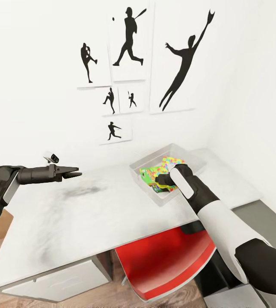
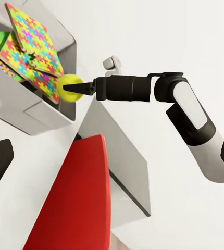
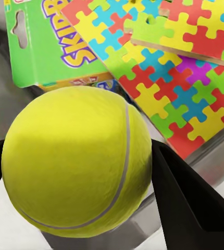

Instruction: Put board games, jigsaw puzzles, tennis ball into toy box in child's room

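The tennis ball (image 3: 75,164) sits clamped between the two dark fingers of my right end effector (image 2: 79,87), which I hold over the near edge of the toy box (image 1: 143,163). Inside the box lie two jigsaw puzzles (image 3: 159,67), one overlapping the other, their yellow, red, blue and green pieces tilted against the box wall, and under them a green board game (image 3: 49,47) with purple and yellow lettering. The toy box is a shallow grey tray standing on the far right part of the white bench (image 1: 90,214), close to the room's corner. My left end effector (image 1: 71,173) hovers above the left side of the bench, well apart from the box, its fingers wide apart and holding nothing. A red chair (image 1: 163,261) is tucked under the near edge of the bench, below the toy box. On the white wall beyond hang black silhouette prints (image 1: 131,42) of ball players
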You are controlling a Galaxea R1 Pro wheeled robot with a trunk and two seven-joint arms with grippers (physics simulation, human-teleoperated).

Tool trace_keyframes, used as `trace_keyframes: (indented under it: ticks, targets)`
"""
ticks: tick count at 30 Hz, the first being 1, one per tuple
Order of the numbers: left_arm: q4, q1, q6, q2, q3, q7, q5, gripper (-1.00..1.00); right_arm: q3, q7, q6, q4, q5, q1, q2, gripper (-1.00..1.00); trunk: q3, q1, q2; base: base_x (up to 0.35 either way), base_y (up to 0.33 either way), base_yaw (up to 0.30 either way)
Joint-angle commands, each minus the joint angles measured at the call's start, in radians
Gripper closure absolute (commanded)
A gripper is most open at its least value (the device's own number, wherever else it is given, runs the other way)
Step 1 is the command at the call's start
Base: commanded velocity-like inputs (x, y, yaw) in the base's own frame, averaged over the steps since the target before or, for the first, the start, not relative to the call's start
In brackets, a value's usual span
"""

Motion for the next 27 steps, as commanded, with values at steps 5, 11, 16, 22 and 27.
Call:
trace_keyframes:
  ticks: [5, 11, 16, 22, 27]
  targets:
    - [0.000, -0.001, 0.011, 0.001, -0.004, -0.004, 0.003, -1.00, 0.002, -0.012, 0.000, -0.001, -0.013, -0.002, -0.001, 1.00, -0.010, 0.001, -0.002, 0.000, 0.000, 0.000]
    - [0.000, -0.001, 0.011, 0.001, -0.004, -0.003, 0.003, -1.00, 0.002, -0.012, -0.001, -0.001, -0.013, -0.001, -0.002, 1.00, -0.020, 0.001, -0.002, 0.000, 0.000, 0.000]
    - [0.000, -0.001, 0.011, 0.001, -0.004, -0.003, 0.002, -1.00, 0.002, -0.012, -0.002, -0.001, -0.013, -0.002, -0.002, 1.00, -0.025, 0.001, -0.002, 0.000, 0.000, 0.000]
    - [0.000, -0.002, 0.011, 0.001, -0.004, -0.003, 0.002, -1.00, 0.002, -0.012, -0.002, -0.001, -0.013, -0.002, -0.002, 1.00, -0.033, 0.001, -0.002, 0.000, 0.000, 0.000]
    - [0.000, -0.001, 0.011, 0.001, -0.004, -0.003, 0.002, -1.00, 0.002, -0.012, -0.002, -0.001, -0.013, -0.001, -0.002, 1.00, -0.040, 0.001, -0.002, 0.000, 0.000, 0.000]
